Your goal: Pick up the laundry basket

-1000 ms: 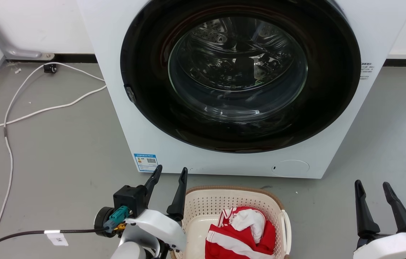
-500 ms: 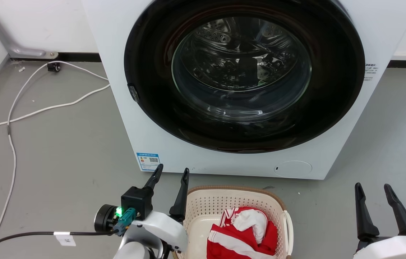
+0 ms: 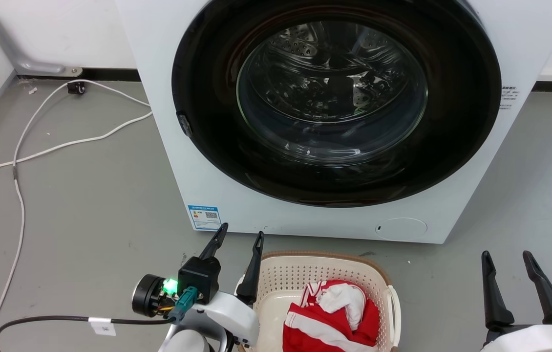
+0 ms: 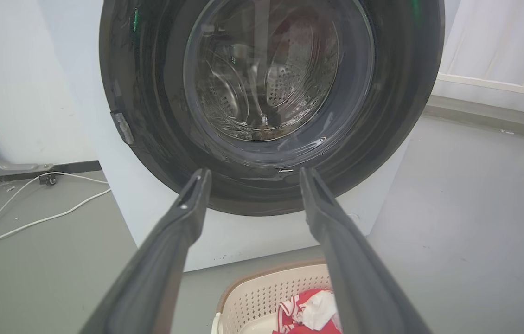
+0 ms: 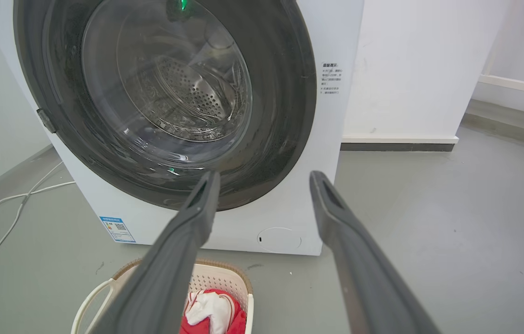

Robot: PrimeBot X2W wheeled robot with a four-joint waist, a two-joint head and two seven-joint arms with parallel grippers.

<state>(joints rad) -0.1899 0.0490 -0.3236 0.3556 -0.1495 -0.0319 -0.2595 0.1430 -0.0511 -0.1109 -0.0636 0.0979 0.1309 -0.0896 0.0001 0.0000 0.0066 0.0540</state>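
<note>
Long dark fingers [image 3: 252, 268] are seen on the left pincer [image 3: 241, 231] and right pincer [image 3: 506, 254], white shells [image 3: 227, 313] behind. A black cable [image 3: 51, 319], white tag [image 3: 102, 326], teal plug [image 3: 187, 297] and green light [image 3: 172, 285] are fitted left.

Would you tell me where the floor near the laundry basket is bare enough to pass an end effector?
Bare floor lies left of the washer up to the white cable, and between laundry basket and right end effector. Crowded: washer-basket strip, and by the left end effector.

Washer [image 3: 173, 161] stands close behind basket [image 3: 286, 278]; only a narrow gap between. Floor [image 3: 442, 293] right of basket lies open up to right gripper [image 3: 506, 254]. Left gripper [image 3: 241, 231] crowds basket's left rim. Cable [image 3: 13, 172] lies well left.
</note>
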